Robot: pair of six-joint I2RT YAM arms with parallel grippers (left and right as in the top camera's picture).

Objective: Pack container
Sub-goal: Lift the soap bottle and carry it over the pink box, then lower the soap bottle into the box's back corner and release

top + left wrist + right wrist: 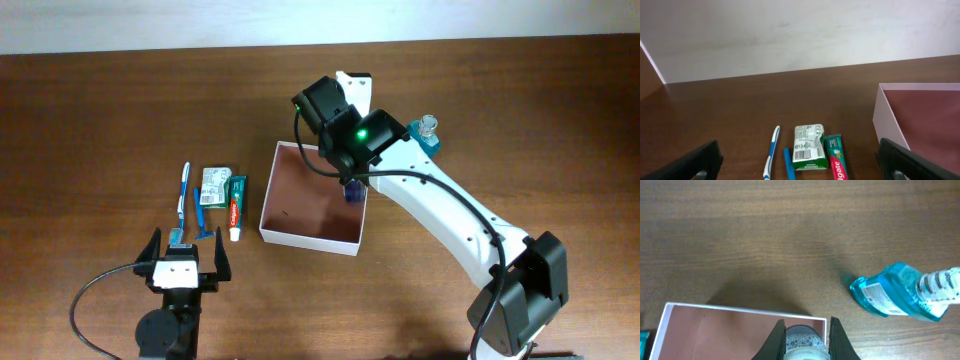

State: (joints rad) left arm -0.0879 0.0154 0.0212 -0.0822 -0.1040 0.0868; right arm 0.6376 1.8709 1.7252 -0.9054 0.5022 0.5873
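Plainly, the white-walled, pink-brown-floored container (pixel 300 200) sits open-topped; right tool (pixel 807 330) grips a small bottle (pixel 805 344), left tool (pixel 186 252) gapes wide.

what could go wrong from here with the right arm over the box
1. The right gripper, shut on a small bottle, hangs right at the wall of the container. If it lets go here, the bottle may hit the rim and tumble out.
2. The mouthwash bottle sits close beside the right arm, so a swing could knock it.
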